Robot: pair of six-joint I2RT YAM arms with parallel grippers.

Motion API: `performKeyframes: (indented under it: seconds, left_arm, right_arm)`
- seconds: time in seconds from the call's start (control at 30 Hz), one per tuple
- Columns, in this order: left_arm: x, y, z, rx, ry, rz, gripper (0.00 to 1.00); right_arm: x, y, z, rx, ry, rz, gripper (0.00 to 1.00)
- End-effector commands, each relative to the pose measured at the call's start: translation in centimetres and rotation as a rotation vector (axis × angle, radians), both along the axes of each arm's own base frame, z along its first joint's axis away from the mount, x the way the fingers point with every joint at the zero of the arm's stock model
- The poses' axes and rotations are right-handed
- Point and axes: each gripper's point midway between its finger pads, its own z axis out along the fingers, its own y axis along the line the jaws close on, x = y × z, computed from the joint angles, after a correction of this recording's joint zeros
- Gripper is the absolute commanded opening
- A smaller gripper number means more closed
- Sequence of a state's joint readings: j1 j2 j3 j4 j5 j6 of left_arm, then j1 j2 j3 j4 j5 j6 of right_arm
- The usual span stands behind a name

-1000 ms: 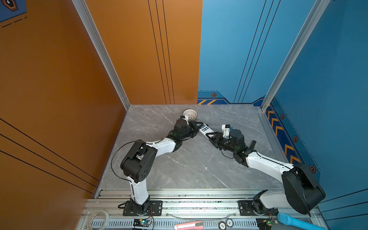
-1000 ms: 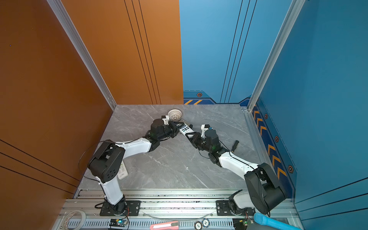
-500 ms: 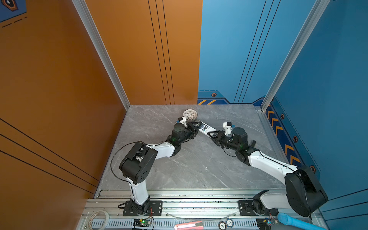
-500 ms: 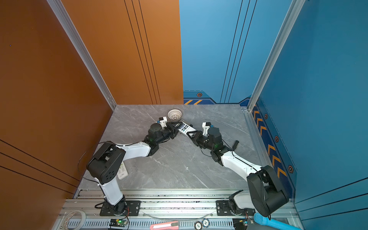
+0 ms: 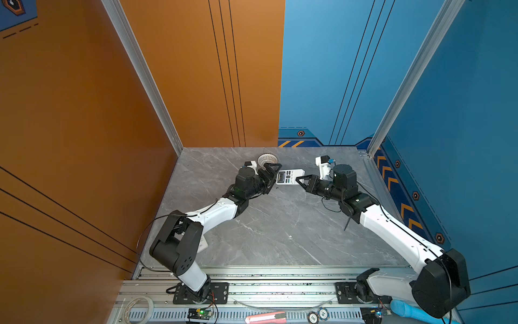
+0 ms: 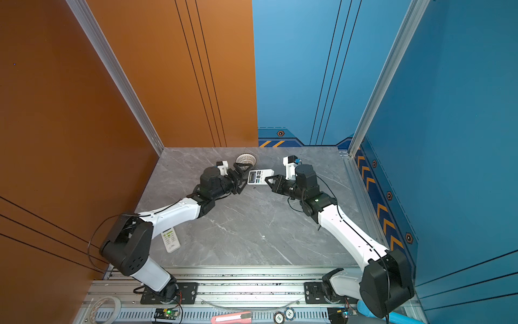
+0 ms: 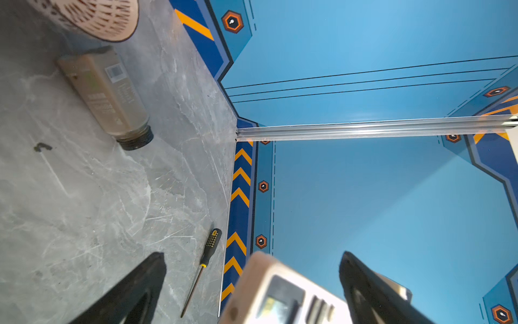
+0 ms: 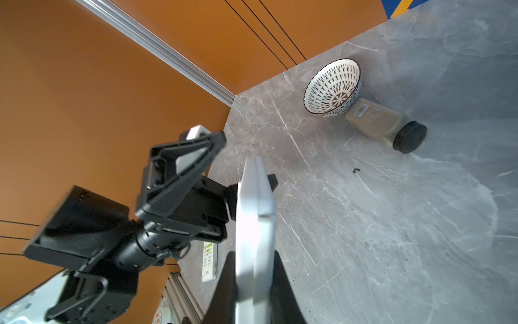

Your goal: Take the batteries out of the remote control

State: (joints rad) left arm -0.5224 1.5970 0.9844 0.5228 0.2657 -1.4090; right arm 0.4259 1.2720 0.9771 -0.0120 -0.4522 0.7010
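Note:
The white remote control [image 5: 290, 176] [image 6: 259, 177] hangs above the table between both arms, display side up. My right gripper [image 5: 300, 181] [image 8: 253, 254] is shut on one end of it, and in the right wrist view the remote [image 8: 253, 213] shows edge-on. At the remote's other end my left gripper [image 5: 272, 179] [image 7: 252, 266] stands wide open. Both of its fingers [image 7: 145, 280] are clear of the remote [image 7: 280, 297]. The batteries are hidden.
A patterned bowl [image 8: 332, 87] [image 5: 267, 160] and a lying bottle [image 8: 384, 123] sit at the back. A black-handled screwdriver [image 7: 208, 246] lies by the right wall. A second white remote [image 6: 171, 239] lies near the left arm's base.
My left gripper has opened and let go of the remote. My right gripper has closed on the remote's other end and now carries it alone.

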Motion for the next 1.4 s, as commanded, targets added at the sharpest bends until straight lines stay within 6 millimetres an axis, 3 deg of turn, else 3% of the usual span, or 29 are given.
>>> performKeyframes:
  seconds: [0.0, 0.07, 0.1, 0.2, 0.47, 0.73, 0.87, 0.9, 1.07, 1.2, 1.37]
  left_arm:
    - [-1.6, 0.5, -0.6, 0.077, 0.071, -0.034, 0.98]
    - [-2.2, 1.3, -0.2, 0.109, 0.093, -0.034, 0.98]
    - [-2.3, 1.1, 1.3, 0.113, 0.087, -0.048, 0.98]
    - [-3.2, -0.6, 3.2, 0.114, 0.108, -0.155, 0.98]
    - [-4.1, -3.1, 0.5, 0.033, 0.295, -0.209, 0.98]
    - [-3.8, -4.3, -0.8, -0.036, 0.349, -0.237, 0.97]
    - [-4.3, -4.5, -2.1, -0.060, 0.390, -0.246, 0.88]
    - [-4.3, -4.4, -2.5, -0.058, 0.400, -0.245, 0.80]
    - [-4.4, -3.9, -3.9, -0.040, 0.419, -0.240, 0.62]
    - [-4.3, -3.6, -4.4, -0.029, 0.417, -0.239, 0.39]
    - [-4.1, -3.3, -4.2, -0.024, 0.405, -0.225, 0.23]
  right_arm:
    - [-0.6, -0.4, -0.5, -0.100, -0.021, 0.028, 0.00]
    - [-0.9, -0.5, -0.3, -0.169, -0.070, 0.031, 0.00]
    - [-1.1, -0.6, -0.1, -0.235, -0.112, 0.037, 0.00]
    - [-1.3, -0.8, 0.5, -0.424, -0.260, 0.049, 0.00]
    - [-3.2, 0.5, 2.5, -0.752, -0.817, 0.164, 0.00]
    - [-6.3, 3.2, 0.6, -0.939, -1.047, 0.405, 0.00]
    - [-6.5, 3.5, 0.0, -1.014, -1.114, 0.441, 0.00]
    - [-6.5, 3.6, -0.1, -1.033, -1.129, 0.454, 0.00]
    - [-7.3, 4.0, -0.8, -1.099, -1.201, 0.541, 0.00]
    - [-8.0, 4.1, -1.5, -1.128, -1.229, 0.598, 0.00]
    - [-8.7, 4.3, -1.9, -1.113, -1.234, 0.632, 0.00]
